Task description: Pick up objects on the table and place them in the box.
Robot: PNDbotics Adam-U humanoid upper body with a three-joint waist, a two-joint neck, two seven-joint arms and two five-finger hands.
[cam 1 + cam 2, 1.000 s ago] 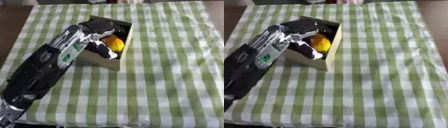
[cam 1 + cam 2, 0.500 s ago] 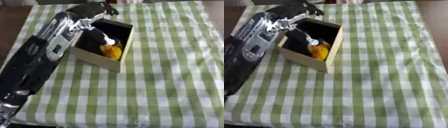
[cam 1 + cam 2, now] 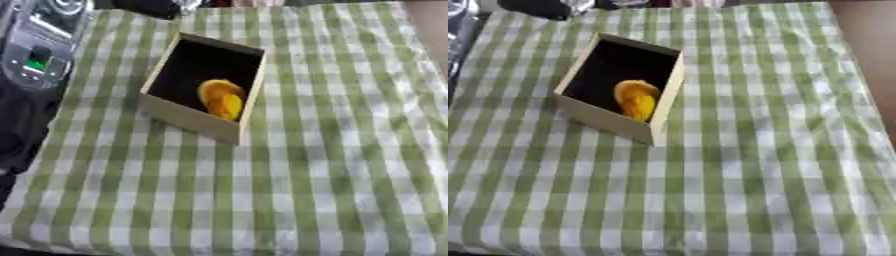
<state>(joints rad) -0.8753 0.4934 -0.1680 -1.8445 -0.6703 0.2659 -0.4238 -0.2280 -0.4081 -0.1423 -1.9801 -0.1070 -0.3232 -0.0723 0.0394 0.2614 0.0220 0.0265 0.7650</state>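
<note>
Orange object (image 3: 220, 98) lay inside the box (image 3: 188, 118), by its right wall. Left arm (image 3: 31, 60) stood left of box; hand state: cannot tell. Retract wide of the box's left wall, avoid tipping it.

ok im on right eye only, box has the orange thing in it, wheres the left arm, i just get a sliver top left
Observer: In the left eye view the left arm runs down the picture's left edge, beside the box, not over it.
Operator: touching the box?
Observer: No. That view shows a strip of checked cloth between the arm and the box's left wall.
Operator: how far down does it come
Observer: Its dark lower part covers the cloth's left edge past the box's near corner, towards the lower left of that view.
</note>
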